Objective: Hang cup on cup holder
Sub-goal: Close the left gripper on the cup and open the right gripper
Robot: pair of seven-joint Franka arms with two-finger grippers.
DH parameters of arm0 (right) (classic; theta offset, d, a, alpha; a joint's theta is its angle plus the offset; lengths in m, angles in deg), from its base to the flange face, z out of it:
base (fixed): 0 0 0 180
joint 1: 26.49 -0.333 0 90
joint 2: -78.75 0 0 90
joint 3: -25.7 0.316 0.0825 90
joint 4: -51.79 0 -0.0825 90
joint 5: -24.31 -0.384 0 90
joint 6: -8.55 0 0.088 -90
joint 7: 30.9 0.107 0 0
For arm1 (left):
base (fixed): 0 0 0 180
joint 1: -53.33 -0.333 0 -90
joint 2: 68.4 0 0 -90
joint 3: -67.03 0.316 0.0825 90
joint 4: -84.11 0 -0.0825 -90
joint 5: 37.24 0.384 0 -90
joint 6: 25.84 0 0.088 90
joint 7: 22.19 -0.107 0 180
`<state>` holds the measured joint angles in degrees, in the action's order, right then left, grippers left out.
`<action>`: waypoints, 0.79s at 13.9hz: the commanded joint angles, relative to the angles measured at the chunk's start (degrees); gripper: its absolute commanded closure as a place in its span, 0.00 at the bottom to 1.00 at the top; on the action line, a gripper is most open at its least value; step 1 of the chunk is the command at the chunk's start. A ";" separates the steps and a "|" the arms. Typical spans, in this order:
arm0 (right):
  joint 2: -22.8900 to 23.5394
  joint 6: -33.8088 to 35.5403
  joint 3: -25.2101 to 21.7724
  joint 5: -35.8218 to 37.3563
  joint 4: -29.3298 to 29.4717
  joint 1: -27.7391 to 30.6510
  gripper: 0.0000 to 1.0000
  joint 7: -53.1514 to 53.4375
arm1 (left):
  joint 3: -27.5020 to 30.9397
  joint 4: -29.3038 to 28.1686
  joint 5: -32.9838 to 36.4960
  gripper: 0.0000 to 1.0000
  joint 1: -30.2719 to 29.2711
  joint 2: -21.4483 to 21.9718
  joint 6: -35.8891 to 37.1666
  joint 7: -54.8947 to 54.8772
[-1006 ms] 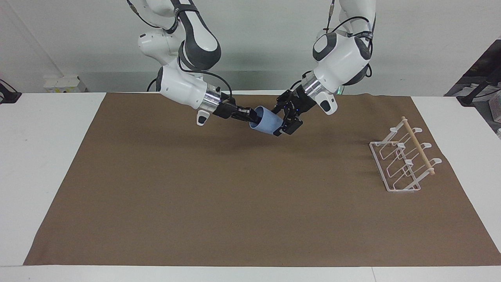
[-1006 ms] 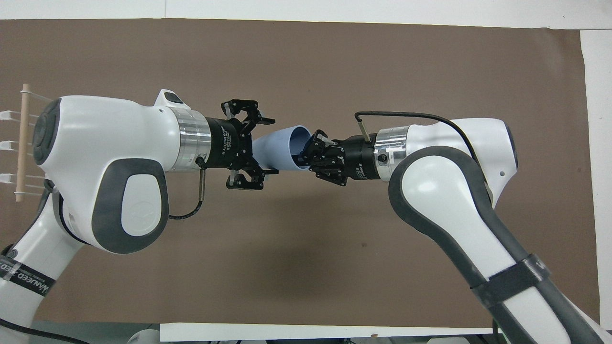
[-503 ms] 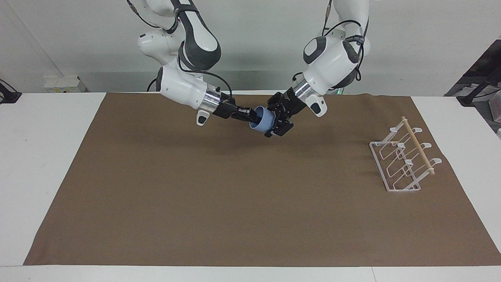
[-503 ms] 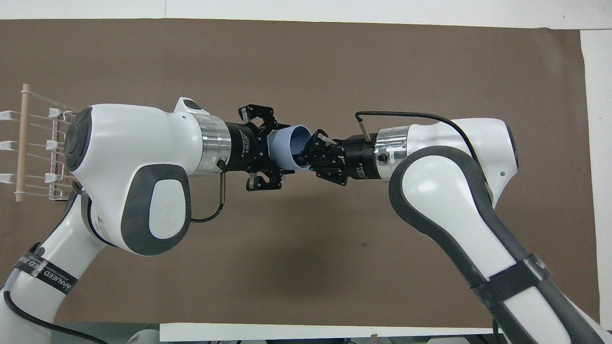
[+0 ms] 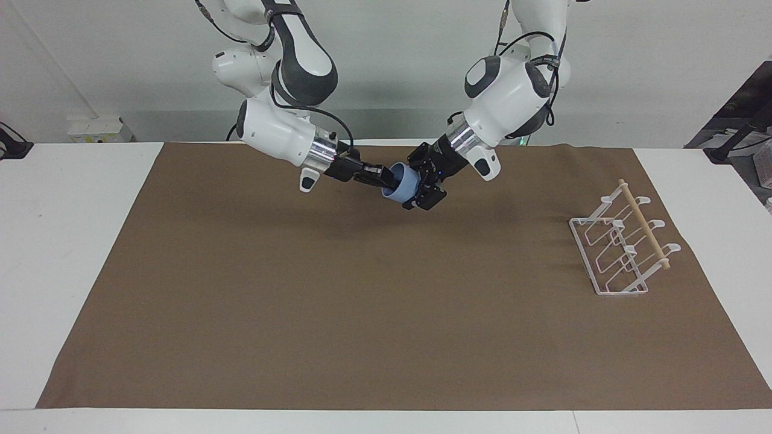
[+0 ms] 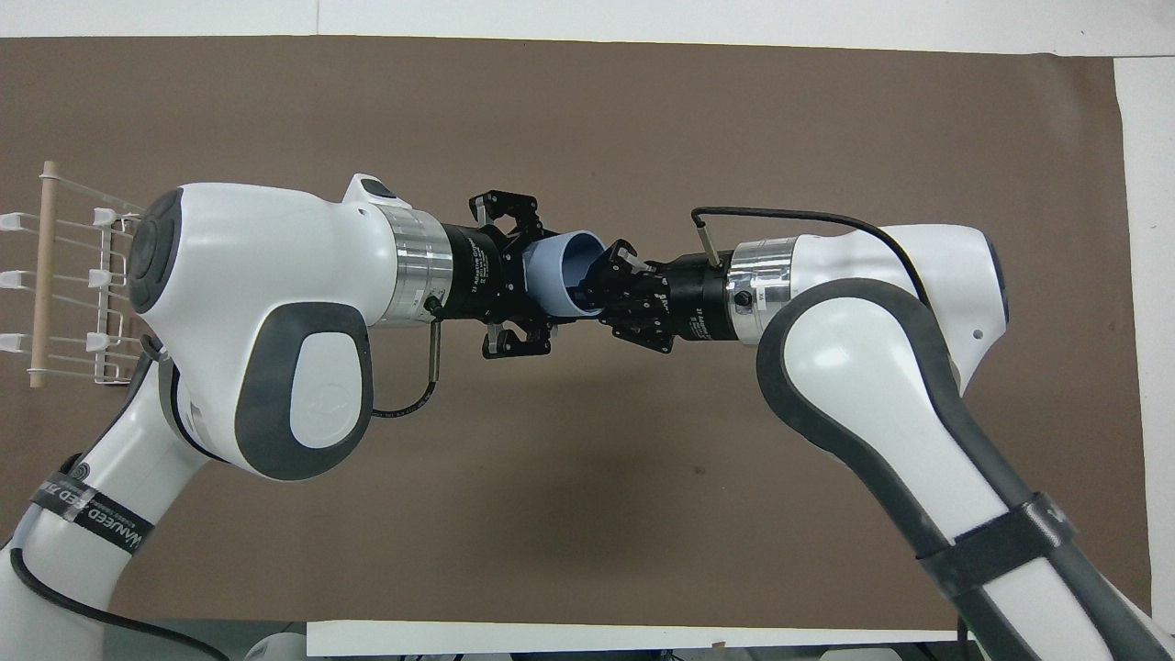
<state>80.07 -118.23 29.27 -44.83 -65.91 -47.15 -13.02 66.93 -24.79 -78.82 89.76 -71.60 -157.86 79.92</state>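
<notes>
The light-blue cup is held in the air on its side over the part of the brown mat nearest the robots. My right gripper is starting to open at its rim, one finger inside the mouth; it also shows in the overhead view. My left gripper is closed on the cup's base end. The white wire cup holder with its wooden dowel stands on the mat at the left arm's end, apart from both grippers; it also shows in the overhead view.
A brown mat covers most of the white table. Nothing else stands on the mat. Both arms meet above the mat's edge nearest the robots.
My left gripper has moved along the cup from its base end, so its fingers, now closed on it, reach further over it. The right gripper and cup have shifted slightly toward the right arm's end.
</notes>
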 commanded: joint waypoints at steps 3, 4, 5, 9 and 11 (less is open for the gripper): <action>-3.51 1.53 -0.67 9.95 1.86 5.77 0.01 -0.13 | 1.16 1.94 4.55 0.68 -0.30 -1.01 3.33 3.35; -4.57 4.24 -0.75 14.95 1.86 8.68 0.01 -0.39 | 1.07 1.77 10.24 0.68 -2.48 -1.01 5.26 5.09; -5.19 6.35 -0.75 19.18 2.03 11.75 0.01 -0.65 | 1.07 1.94 15.34 0.68 -3.98 -1.01 7.71 5.55; -7.74 9.69 -0.84 42.01 4.30 17.74 0.01 -0.74 | 1.07 1.94 39.58 0.68 -9.17 -0.31 19.92 6.17; -6.60 22.57 -0.58 57.38 13.06 19.60 0.01 -0.74 | 1.07 1.77 54.78 0.68 -10.76 0.04 25.12 6.08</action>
<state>72.66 -104.29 27.78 2.48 -59.94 -29.14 -13.62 68.32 -23.71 -34.02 80.01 -72.14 -137.55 85.05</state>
